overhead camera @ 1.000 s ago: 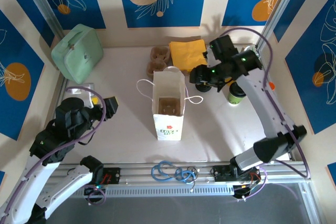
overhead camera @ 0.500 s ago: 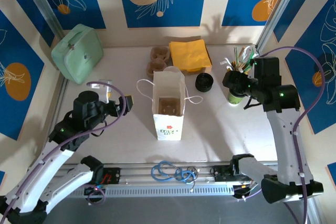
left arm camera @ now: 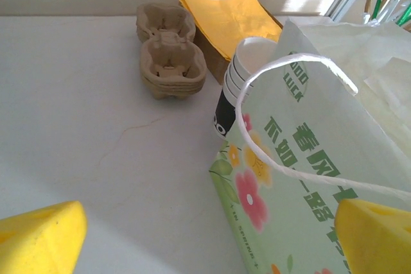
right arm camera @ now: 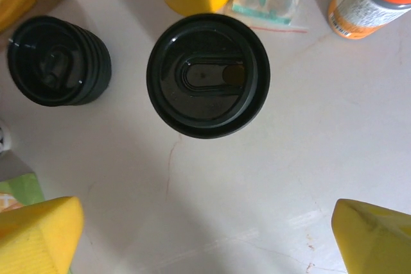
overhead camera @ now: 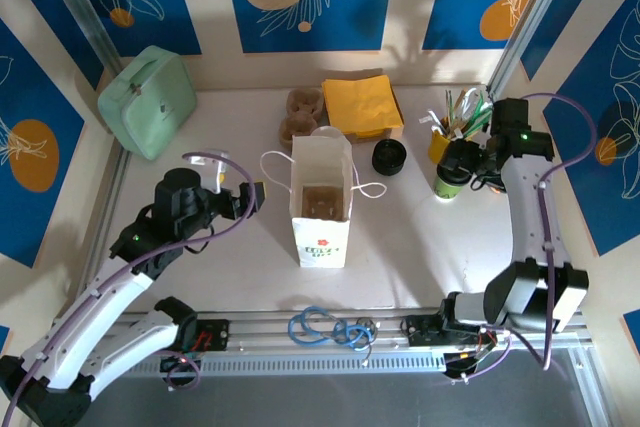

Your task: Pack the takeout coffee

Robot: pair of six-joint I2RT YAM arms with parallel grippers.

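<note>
Approach: coffee (overhead camera: 450, 183) stood on the desk (overhead camera: 410, 247) at three o'clock of the bag (overhead camera: 322, 222); right pincer (right arm camera: 205, 235) gaped over it, left pincer (left arm camera: 207, 235) gaped at nine. Next, I reckoned: drop, clamp it.

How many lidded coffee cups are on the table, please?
1: the green cup at the right, near the loose black lids; the paper bag may hide others.
</note>
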